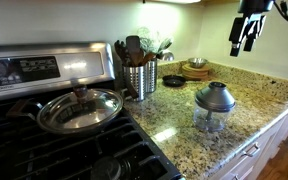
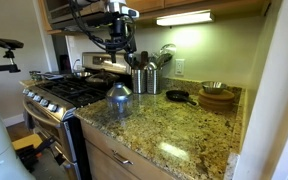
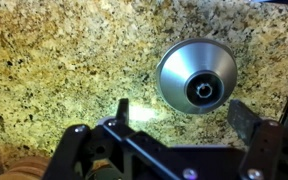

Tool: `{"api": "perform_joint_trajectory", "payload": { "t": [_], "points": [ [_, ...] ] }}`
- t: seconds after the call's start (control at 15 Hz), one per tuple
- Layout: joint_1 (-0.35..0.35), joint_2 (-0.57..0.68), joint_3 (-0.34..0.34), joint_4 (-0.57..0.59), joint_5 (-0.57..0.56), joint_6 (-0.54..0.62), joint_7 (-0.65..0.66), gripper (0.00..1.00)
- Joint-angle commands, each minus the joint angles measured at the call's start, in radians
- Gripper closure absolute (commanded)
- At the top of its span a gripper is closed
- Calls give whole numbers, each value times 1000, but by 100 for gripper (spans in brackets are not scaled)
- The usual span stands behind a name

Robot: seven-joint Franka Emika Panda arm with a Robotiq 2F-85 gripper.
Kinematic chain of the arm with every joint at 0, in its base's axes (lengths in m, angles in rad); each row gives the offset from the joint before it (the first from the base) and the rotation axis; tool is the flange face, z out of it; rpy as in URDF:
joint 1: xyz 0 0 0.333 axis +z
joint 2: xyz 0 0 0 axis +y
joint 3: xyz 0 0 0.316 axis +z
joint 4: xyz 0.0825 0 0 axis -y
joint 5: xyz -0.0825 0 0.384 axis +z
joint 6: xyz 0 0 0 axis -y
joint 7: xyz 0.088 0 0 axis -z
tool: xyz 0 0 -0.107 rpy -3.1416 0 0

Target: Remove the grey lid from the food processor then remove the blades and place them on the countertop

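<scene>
Grey lid [image 3: 199, 77] on; fingers [image 3: 246, 118] high above, spread, empty.
It caps the food processor [image 1: 212, 118] on the countertop [image 1: 259, 95]. Likely light, smooth plastic (dome looks slippery), so pinch the centre knob [image 3: 202, 90].

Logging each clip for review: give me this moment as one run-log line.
phase: pre-grasp | gripper: open, high above countertop | grey lid: on food processor, untouched | blades: inside clear bowl

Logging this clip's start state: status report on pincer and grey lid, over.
Pincer open, empty, high above countertop. Grey lid still on food processor. Nothing between pincer and lid.
</scene>
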Motion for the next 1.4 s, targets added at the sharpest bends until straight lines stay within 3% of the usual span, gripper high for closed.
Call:
{"api": "perform_joint_trajectory", "payload": {
  "t": [0.0,0.67,1.33],
  "points": [
    [4,1,-4,2,-2,-2,2,0],
    [20,66,26,-21,26,147,76,0],
    [49,191,48,-19,90,155,72,0]
  ]
}}
